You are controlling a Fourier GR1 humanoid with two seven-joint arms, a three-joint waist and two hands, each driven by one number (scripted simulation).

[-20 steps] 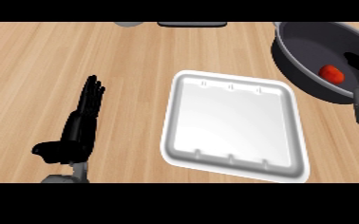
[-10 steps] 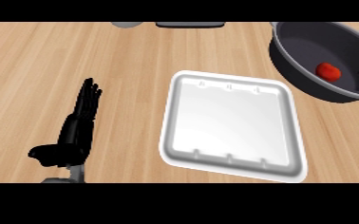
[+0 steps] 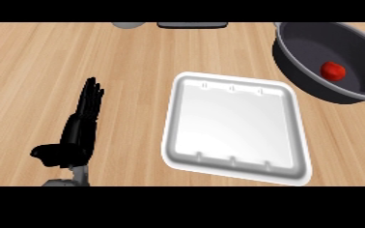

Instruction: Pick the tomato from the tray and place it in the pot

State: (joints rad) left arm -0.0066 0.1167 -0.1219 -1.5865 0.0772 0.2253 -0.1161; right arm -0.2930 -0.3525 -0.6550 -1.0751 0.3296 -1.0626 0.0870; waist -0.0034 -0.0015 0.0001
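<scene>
A small red tomato (image 3: 332, 70) lies inside the dark grey pot (image 3: 299, 63) at the right edge of the counter. The white tray (image 3: 235, 125) sits at the middle right with nothing on it. My left hand (image 3: 77, 130) rests at the lower left, fingers straight and pointing away from me, thumb out to the left, holding nothing. It is well left of the tray. My right hand shows nowhere in the head view.
The wooden counter (image 3: 107, 58) stretches between my left hand and the tray. A dark flat object (image 3: 192, 25) and a grey rounded object (image 3: 127, 25) peek in at the far edge.
My left hand has drifted slightly down and left. The tray and the pot with the tomato appear slightly shifted in the view.
</scene>
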